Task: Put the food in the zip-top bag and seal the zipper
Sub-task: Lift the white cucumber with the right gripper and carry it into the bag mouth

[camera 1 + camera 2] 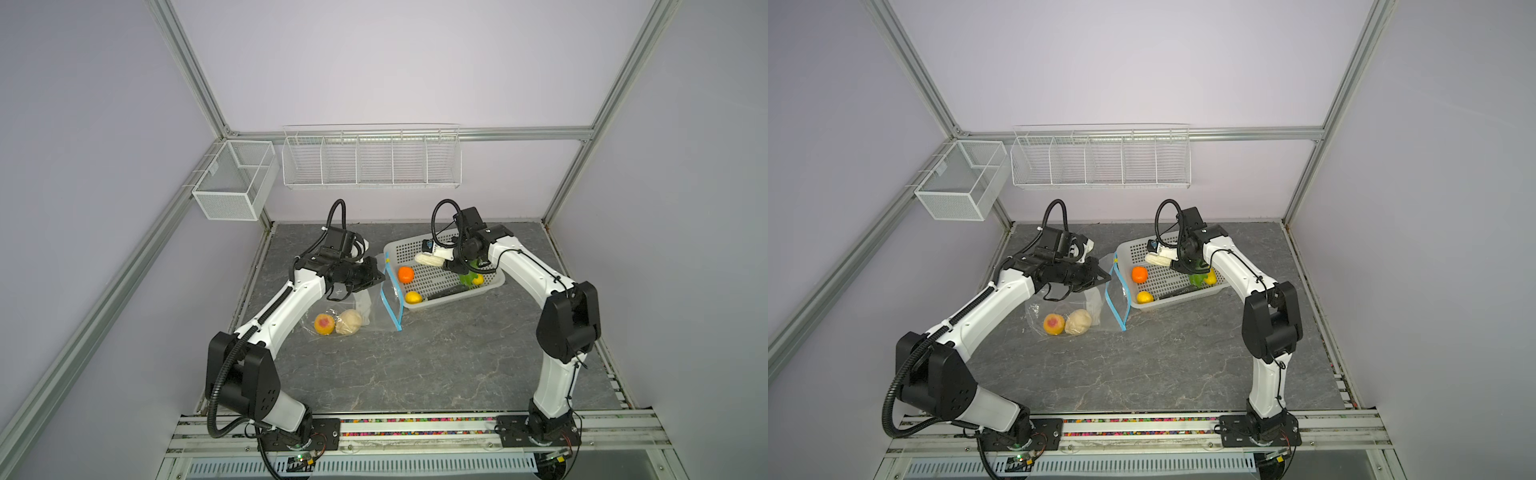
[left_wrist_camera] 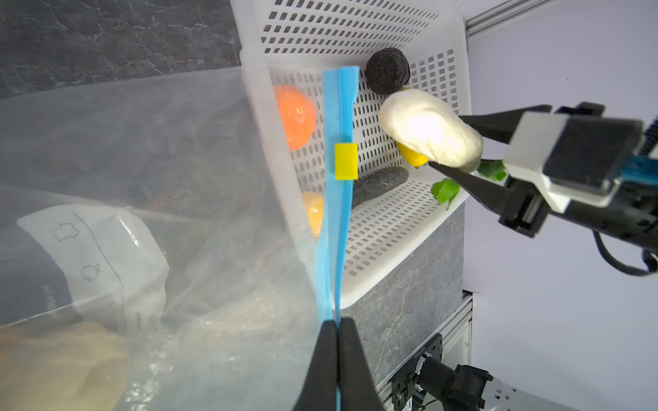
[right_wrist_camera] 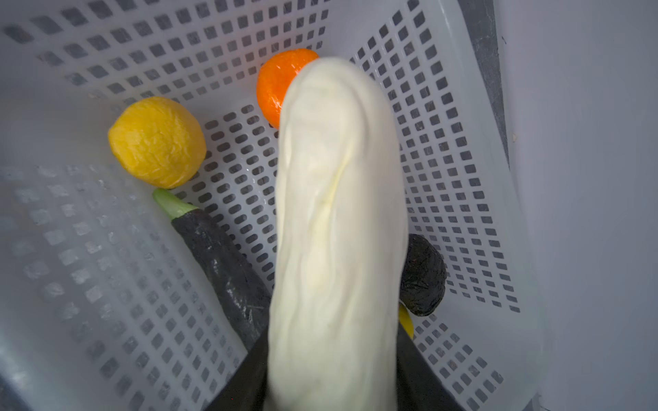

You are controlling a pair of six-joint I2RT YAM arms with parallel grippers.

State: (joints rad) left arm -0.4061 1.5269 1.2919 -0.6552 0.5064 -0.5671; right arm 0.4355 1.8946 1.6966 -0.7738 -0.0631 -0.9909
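Left gripper (image 2: 336, 325) pinching blue zipper (image 2: 336, 227); right gripper (image 2: 449, 142) clamping cream-white piece (image 2: 423, 130); bag label (image 2: 96, 249) shows outline icons, print unreadable

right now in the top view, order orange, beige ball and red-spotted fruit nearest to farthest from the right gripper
From the right gripper:
1. orange, in the white basket, just left of it.
2. beige ball, inside the zip-top bag.
3. red-spotted fruit, in the bag too, farthest left.
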